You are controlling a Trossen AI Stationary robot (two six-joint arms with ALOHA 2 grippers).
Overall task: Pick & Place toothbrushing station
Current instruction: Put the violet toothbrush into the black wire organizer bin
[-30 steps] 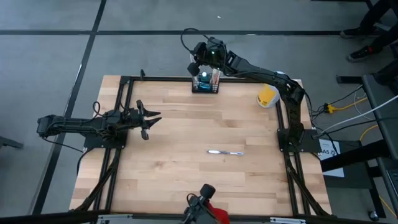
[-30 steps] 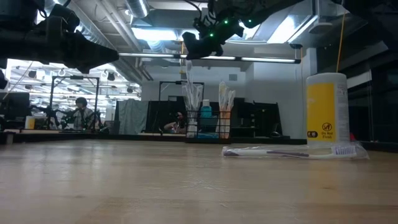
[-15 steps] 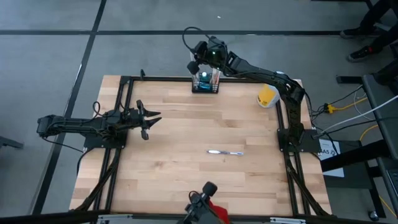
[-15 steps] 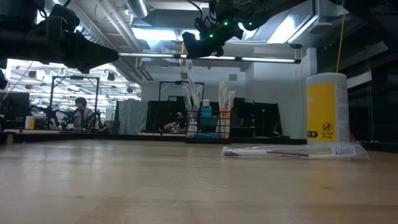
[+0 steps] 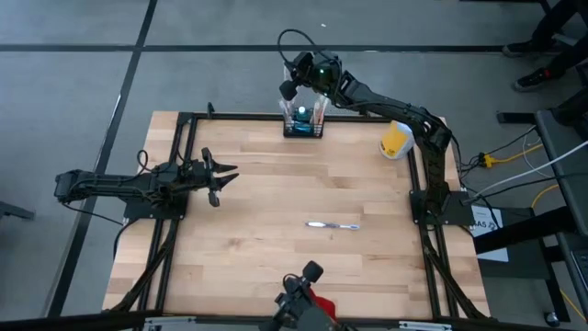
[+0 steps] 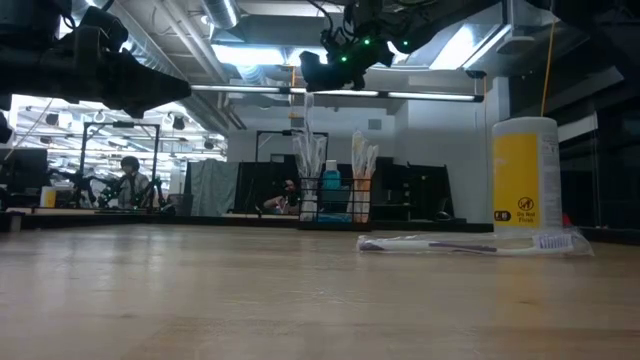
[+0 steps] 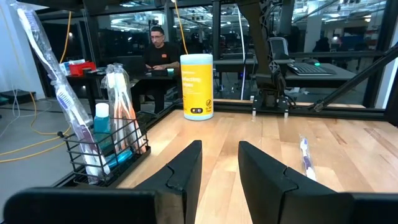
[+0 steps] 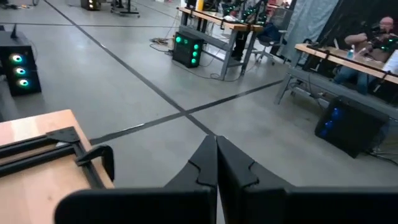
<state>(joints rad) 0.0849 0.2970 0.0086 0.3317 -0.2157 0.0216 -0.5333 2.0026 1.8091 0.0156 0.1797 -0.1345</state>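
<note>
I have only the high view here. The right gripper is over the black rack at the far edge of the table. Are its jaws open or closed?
Observer: Closed. In the right wrist view the right gripper has its jaws pressed together, facing the floor beyond the table.
Operator: How high is it over the rack?
Observer: The low view shows it well above the wire frame of the toothbrushing station.
Operator: And the left one?
Observer: In the left wrist view the left gripper has its jaws apart, with nothing between them.
</note>
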